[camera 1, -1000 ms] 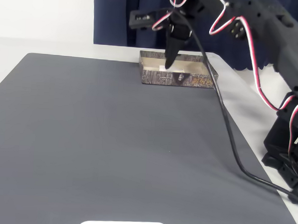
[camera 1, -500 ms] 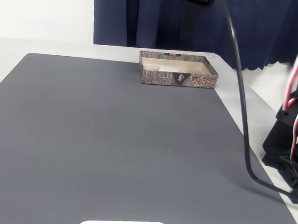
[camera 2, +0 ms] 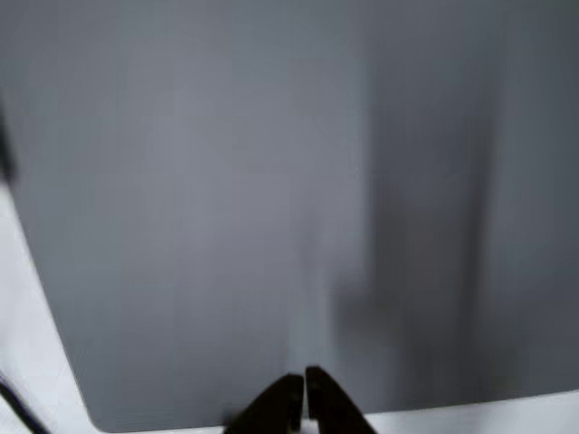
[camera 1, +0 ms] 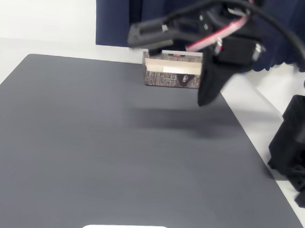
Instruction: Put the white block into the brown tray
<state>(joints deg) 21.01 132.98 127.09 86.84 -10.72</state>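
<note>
Jaws of the gripper (camera 2: 303, 391) pressed together, empty; grey mat (camera 2: 226, 181) beneath.

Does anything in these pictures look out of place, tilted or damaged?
Nothing stands out. The tray sits flat at the mat's far edge, undamaged. The gripper, jaws together and empty, is over the bare mat.

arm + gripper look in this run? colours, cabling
Matte black printed arm with blocky links and a black base. Red-and-white twisted servo wires plus a thick black cable run along it. The gripper has two dark, tapered, pointed fingers. No markings legible; motion-blurred.
</note>
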